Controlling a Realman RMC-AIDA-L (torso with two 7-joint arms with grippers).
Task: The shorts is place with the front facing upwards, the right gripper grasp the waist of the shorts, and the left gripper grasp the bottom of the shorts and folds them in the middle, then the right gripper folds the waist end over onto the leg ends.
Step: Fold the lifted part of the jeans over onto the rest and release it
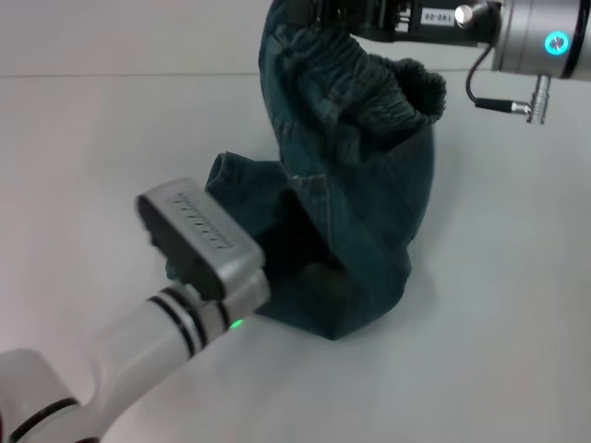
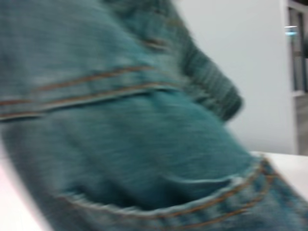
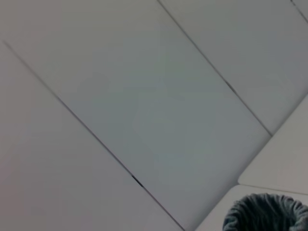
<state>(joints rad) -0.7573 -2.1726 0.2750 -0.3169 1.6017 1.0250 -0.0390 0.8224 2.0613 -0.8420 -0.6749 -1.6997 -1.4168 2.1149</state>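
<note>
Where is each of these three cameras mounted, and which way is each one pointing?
Head view: from the robot's head, looking down at the table; both arms show, the right gripper lifting the shorts, the left gripper low beside them.
Left wrist view: on the left arm, close against the denim; no robot parts show.
Right wrist view: on the right arm, facing wall panels.
Shared: all three show the elastic waist.

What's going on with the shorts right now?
The right gripper holds the denim shorts by the elastic waist, lifted well above the white table. The lower part of the shorts rests bunched on the table. The left gripper is low at that bottom end, its tip hidden against the fabric. The fold isn't laid flat yet.
</note>
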